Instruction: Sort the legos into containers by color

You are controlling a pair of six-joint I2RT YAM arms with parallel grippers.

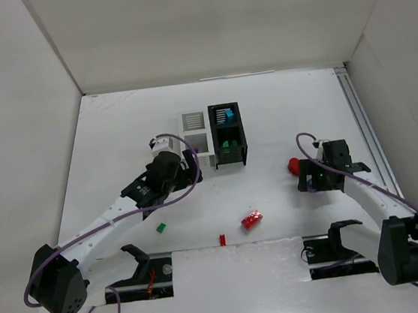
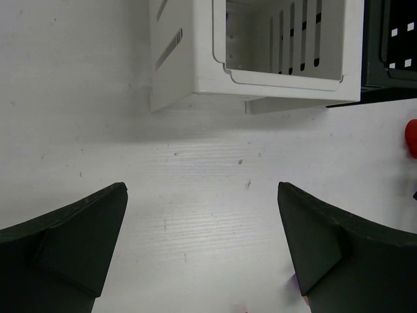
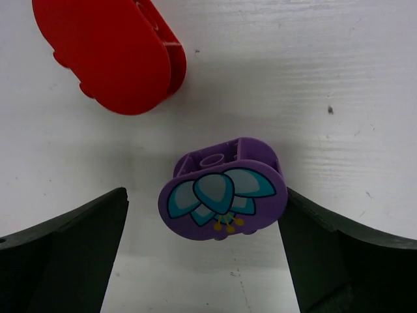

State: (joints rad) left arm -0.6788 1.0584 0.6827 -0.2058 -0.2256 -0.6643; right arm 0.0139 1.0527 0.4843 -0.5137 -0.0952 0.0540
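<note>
— What's nearest you?
— A small red brick (image 1: 222, 239), a studded red brick (image 1: 252, 219) and a green brick (image 1: 159, 226) on the counter (image 1: 118, 152), well nearer than the black bin (image 1: 230, 160).
— Your jaws?
— Right jaws, right of that bin, stand wide around a purple flower-printed brick (image 3: 221, 202), not closed on it; a rounded red brick (image 3: 111, 55) lies just beyond. Left jaws gape empty before the white bin (image 2: 203, 45), just left of the black bin, which holds cyan bricks (image 1: 225, 115) and green bricks (image 1: 227, 145).

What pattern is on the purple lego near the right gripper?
Teal petals with yellow dots on the purple lego; best in right wrist view.
</note>
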